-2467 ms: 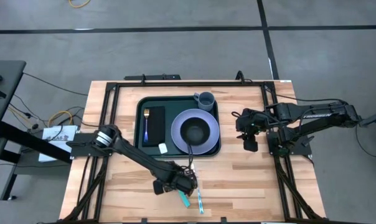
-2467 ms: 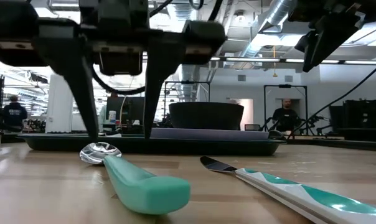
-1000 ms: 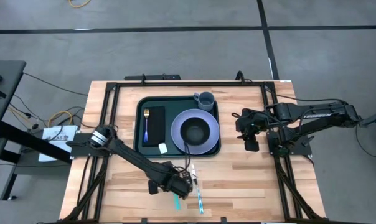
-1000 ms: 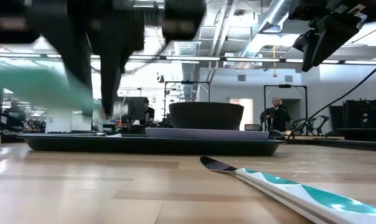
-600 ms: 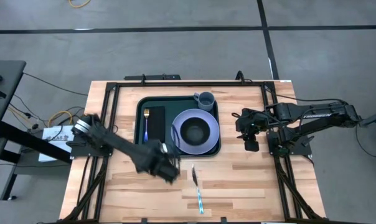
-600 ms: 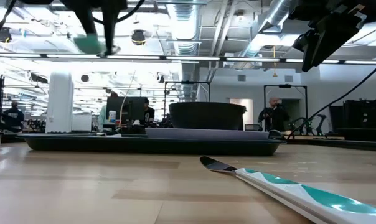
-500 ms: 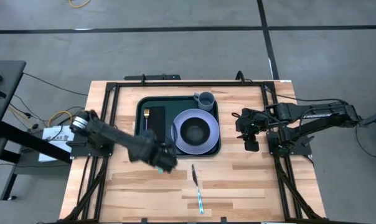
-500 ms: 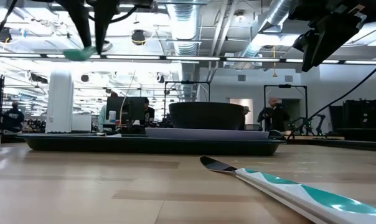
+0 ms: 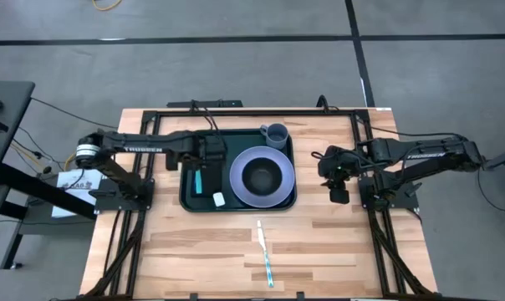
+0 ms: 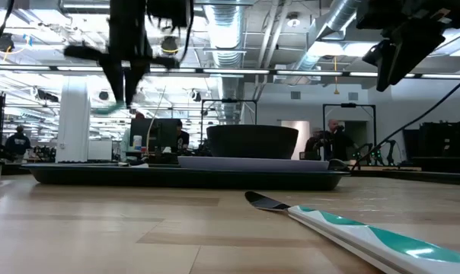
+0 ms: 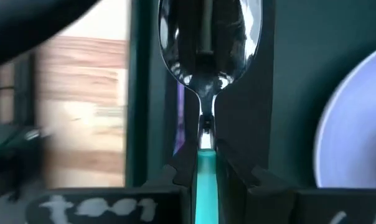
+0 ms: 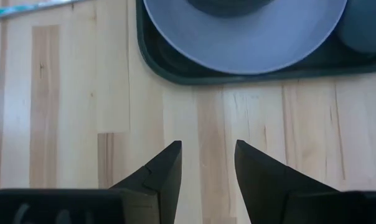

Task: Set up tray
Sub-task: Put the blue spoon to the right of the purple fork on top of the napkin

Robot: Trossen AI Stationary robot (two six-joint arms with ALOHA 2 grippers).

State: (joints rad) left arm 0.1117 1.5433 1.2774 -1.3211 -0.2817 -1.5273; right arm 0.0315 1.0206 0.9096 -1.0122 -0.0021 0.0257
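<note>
The dark green tray (image 9: 186, 201) lies at the table's far middle. It holds a lavender plate (image 9: 237, 180) with a dark bowl (image 9: 262, 176), a grey cup (image 9: 275, 135) and a black napkin (image 9: 211, 181). My left gripper (image 9: 206, 155) hangs over the napkin, shut on a teal-handled spoon (image 11: 210, 37). A teal-handled knife (image 9: 265, 255) lies on the bare wood near the front edge. My right gripper (image 9: 336, 191) waits open, right of the tray and above the table. My left gripper pinches the spoon's teal handle (image 11: 206, 167) between its two fingers (image 11: 230, 174), close to where the handle meets the steel neck. The fingers come from above, pointing down (image 10: 127, 84). The spoon is lifted clear over the napkin, parallel to the tray's left rim, its bowl past the fingertips.
A small white object (image 9: 219, 199) sits in the tray's near part beside the plate. A purple fork (image 11: 178, 118) lies on the napkin under the spoon. Black frame rails (image 9: 152, 150) run along the table's left and right sides. Bare wood stretches between tray and front edge.
My left gripper has lifted the spoon off the wood near the front edge. It has carried the spoon up and toward the far edge and has turned, and now hangs over the tray's left part. The knife has stayed in place.
</note>
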